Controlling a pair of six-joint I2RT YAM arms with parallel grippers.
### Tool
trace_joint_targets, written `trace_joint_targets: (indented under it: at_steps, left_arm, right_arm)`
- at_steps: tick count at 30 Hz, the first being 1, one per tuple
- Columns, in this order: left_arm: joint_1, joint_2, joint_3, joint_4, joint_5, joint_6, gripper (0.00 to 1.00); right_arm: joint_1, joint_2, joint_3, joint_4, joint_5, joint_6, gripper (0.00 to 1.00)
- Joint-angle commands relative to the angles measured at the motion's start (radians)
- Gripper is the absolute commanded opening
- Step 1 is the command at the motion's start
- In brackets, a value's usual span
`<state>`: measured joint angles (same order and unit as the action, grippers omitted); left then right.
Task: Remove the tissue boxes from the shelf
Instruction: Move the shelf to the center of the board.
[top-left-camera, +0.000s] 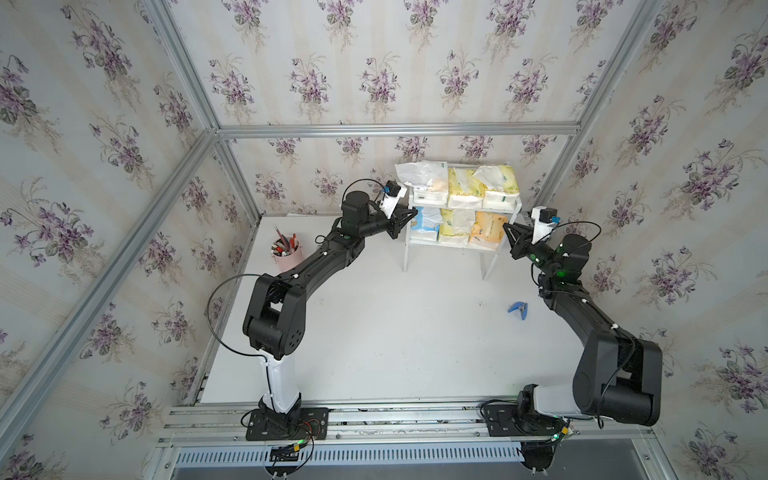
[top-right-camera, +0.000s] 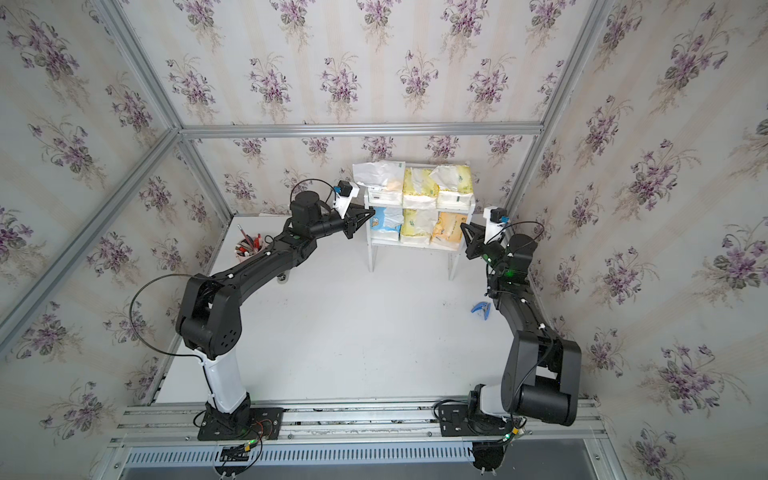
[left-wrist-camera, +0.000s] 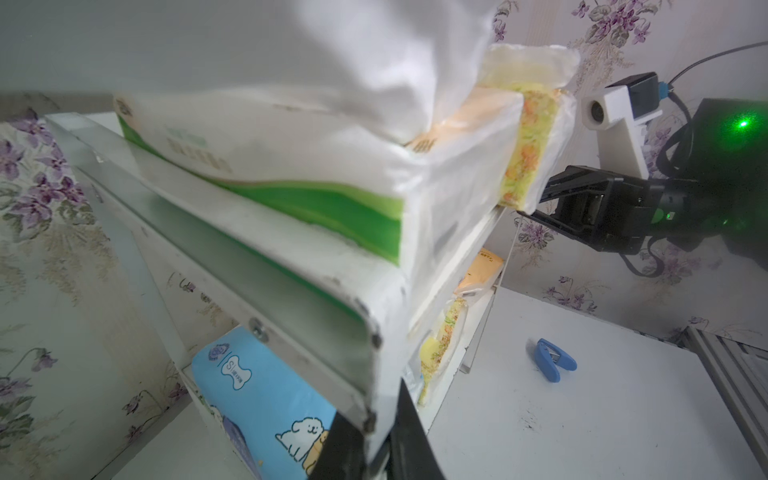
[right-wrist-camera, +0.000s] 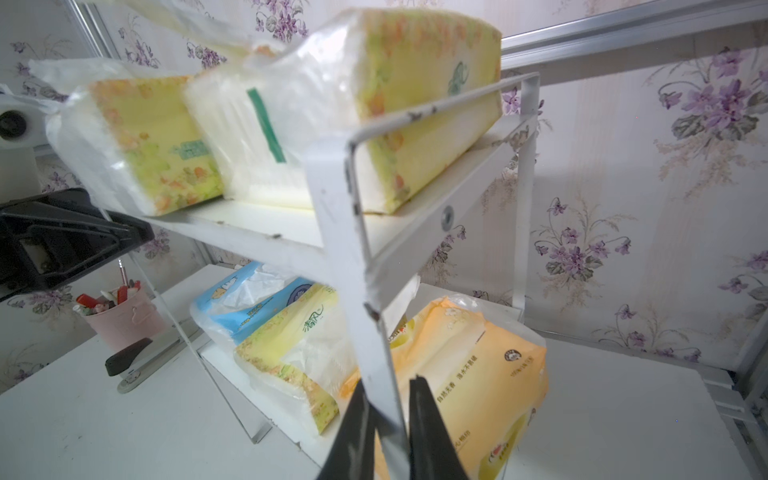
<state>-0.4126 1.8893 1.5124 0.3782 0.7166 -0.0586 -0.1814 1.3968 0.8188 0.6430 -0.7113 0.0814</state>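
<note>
Seemingly to steady or drag the shelf (top-left-camera: 405, 257) at the table's (top-left-camera: 374, 332) back edge: left gripper (top-left-camera: 409, 216) clamped on one side panel (left-wrist-camera: 291, 299), right gripper (top-left-camera: 505, 226) pinching the other's front upright (right-wrist-camera: 353, 270), all six packs (top-left-camera: 463, 187) on its boards.

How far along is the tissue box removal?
Done: nothing off yet. The shelf holds all six: white pack, upper middle yellow pack, upper end yellow pack above; blue pack, lower yellow pack, orange pack below. In hand: left hand and right hand each shut on a shelf side frame, not on a pack. Left: all six.
</note>
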Motion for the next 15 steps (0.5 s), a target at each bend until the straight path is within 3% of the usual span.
trace_joint_targets:
  at_steps: [1,8,15]
  left_arm:
    - [0.0,-0.073,-0.06,0.042,0.002,-0.021,0.02]
    - [0.024,-0.256,-0.251,0.0,-0.112,0.003,0.02]
    - [0.08,-0.443,-0.438,-0.068,-0.236,0.019,0.03]
  right_arm:
    - [0.037,-0.022,0.01,-0.083,-0.015,0.009,0.12]
    - [0.168,-0.041,-0.001,-0.112,0.036,-0.026,0.11]
    - [0.287,0.031,0.015,-0.091,0.067,-0.034,0.12]
